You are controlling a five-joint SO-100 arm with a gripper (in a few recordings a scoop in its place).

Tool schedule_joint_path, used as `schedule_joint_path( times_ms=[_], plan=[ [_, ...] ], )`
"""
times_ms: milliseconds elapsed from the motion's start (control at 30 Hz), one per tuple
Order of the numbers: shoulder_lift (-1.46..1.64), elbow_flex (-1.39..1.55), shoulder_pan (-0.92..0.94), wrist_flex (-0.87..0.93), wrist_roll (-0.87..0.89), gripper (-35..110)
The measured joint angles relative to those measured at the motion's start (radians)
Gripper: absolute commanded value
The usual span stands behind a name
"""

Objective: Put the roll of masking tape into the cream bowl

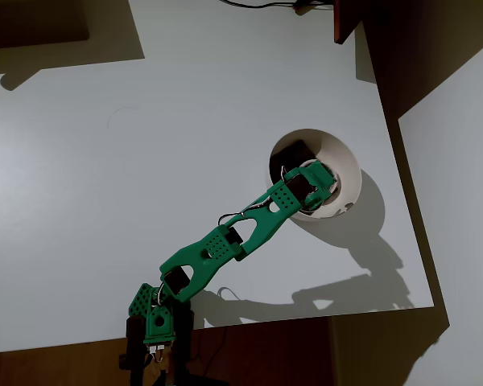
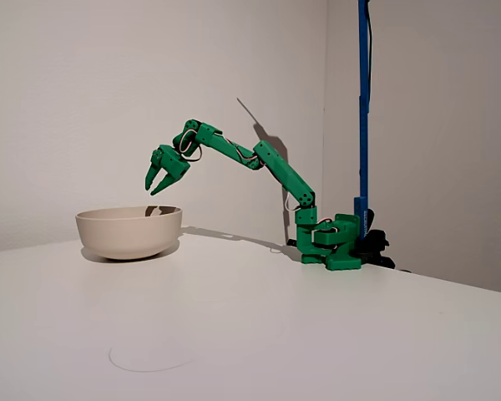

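Fixed view: end effector [image 2: 156,185] spread, clear above cream bowl [image 2: 129,231] rim.

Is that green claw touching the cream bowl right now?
Apart. In the fixed view the gripper hangs above the cream bowl, with bare wall visible between its fingertips and the rim.

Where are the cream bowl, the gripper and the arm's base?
cream bowl [image 2: 125,235]: fixed view, on its outer side wall.
gripper [image 2: 155,185]: fixed view, midway between the open fingertips, above the bowl.
arm's base [image 2: 336,242]: fixed view, on the green base block.
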Motion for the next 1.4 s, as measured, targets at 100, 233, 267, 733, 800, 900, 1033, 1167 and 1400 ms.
schedule_joint_path(
  times_ms=[100, 233, 267, 733, 800, 900, 1033, 1167, 1400],
  plan=[
    [0.0, 0.0, -0.002, 0.0, 0.011, -8],
    [0.002, 0.0, -0.002, 0.005, 0.032, -8],
    [0.002, 0.0, -0.005, 0.011, 0.034, -8],
    [0.253, 0.0, -0.249, 0.186, 0.1, -8],
    [0.298, 0.0, -0.288, 0.212, 0.11, -8],
    [0.359, 0.0, -0.364, 0.259, 0.121, -8],
    [0.445, 0.0, -0.472, 0.328, 0.133, -8],
    [0.525, -0.017, -0.597, 0.41, 0.144, -8],
    [0.629, -0.029, -0.807, 0.489, 0.161, -8]
  ],
)
